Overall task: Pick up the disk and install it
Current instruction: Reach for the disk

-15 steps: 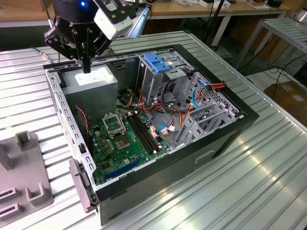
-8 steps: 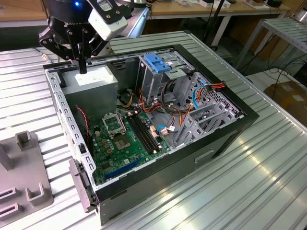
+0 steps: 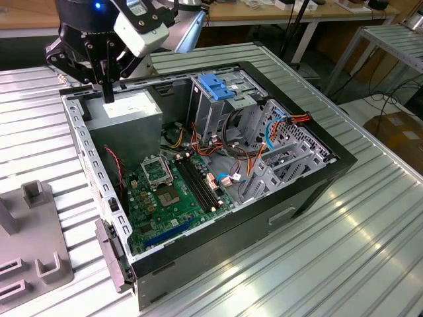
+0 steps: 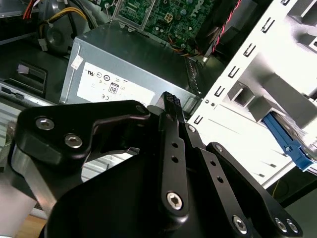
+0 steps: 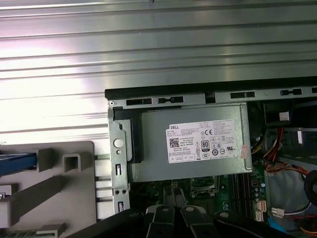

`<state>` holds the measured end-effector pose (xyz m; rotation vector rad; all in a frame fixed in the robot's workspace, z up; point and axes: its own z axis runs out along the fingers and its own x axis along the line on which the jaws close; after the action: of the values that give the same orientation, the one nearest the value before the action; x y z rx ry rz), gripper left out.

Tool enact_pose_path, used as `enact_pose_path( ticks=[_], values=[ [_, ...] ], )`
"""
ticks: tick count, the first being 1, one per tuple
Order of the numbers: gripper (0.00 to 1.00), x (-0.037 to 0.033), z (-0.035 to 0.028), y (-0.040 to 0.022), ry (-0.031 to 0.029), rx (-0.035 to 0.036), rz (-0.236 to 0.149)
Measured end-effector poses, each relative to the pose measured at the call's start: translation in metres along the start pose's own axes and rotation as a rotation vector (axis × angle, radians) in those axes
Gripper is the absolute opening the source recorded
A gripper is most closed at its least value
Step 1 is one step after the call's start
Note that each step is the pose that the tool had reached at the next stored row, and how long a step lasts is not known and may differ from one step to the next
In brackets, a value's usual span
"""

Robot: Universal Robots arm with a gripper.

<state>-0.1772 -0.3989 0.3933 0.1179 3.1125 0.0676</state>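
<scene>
My gripper (image 3: 107,96) hangs over the rear corner of the open computer case (image 3: 310,191), just above the grey power supply (image 3: 129,112). Its black fingers are shut together with nothing between them; in the second wrist view the gripper (image 4: 170,98) points at the power supply (image 4: 124,74). The disk lies outside the case on a grey fixture: a strip of its bright blue rail (image 5: 17,163) shows at the first wrist view's edge, and the disk's blue rail end (image 4: 291,145) also appears in the second wrist view. It lies apart from the gripper.
Inside the case are the green motherboard (image 3: 168,191), loose cables (image 3: 231,158) and a grey drive cage topped by a blue plastic bracket (image 3: 215,86). The grey fixture (image 3: 30,251) stands at the exterior view's left on the ribbed metal table (image 3: 330,264).
</scene>
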Motion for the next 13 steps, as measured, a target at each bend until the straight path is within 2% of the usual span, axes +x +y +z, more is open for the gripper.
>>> enact_pose_path(
  ticks=[13],
  values=[
    [0.10,0.0140,-0.0004,-0.0011,0.0000,-0.0001,0.000]
  ],
)
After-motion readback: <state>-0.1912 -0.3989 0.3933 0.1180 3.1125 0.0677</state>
